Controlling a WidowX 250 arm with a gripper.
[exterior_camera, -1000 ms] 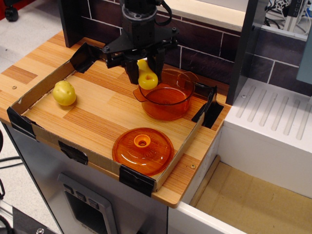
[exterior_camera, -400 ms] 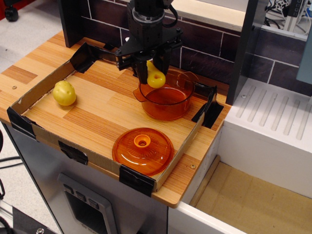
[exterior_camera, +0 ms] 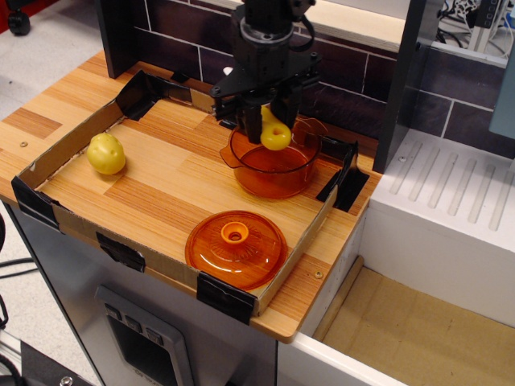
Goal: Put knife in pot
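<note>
A black robot gripper (exterior_camera: 269, 119) hangs over a shallow cardboard tray (exterior_camera: 48, 161) set on a wooden counter, its fingers closed narrowly around a small toy knife (exterior_camera: 273, 133); the chunky yellow handle with its round hole is visible, hanging below the fingers, while the white blade shows only its tip, behind the gripper at the left. Over the last second the arm has carried the knife to the right and slightly toward the back: a second ago the handle hung at the left rim of the orange see-through pot (exterior_camera: 273, 166), and now it sits over the pot's open mouth, roughly above its middle. The pot itself has not shifted and stands near the back right corner of the tray. The handle appears to be just above the rim rather than down inside (the single camera angle makes the exact height hard to judge). This suggests the carrying part of the task is nearly finished, and what remains is probably a short lowering and an opening of the fingers so the knife drops into the pot. Elsewhere nothing has moved: a round yellow potato (exterior_camera: 105, 153) rests near the tray's left edge, well apart from the pot, and the flat orange lid (exterior_camera: 236, 248) with its knob lies at the front of the tray.
</note>
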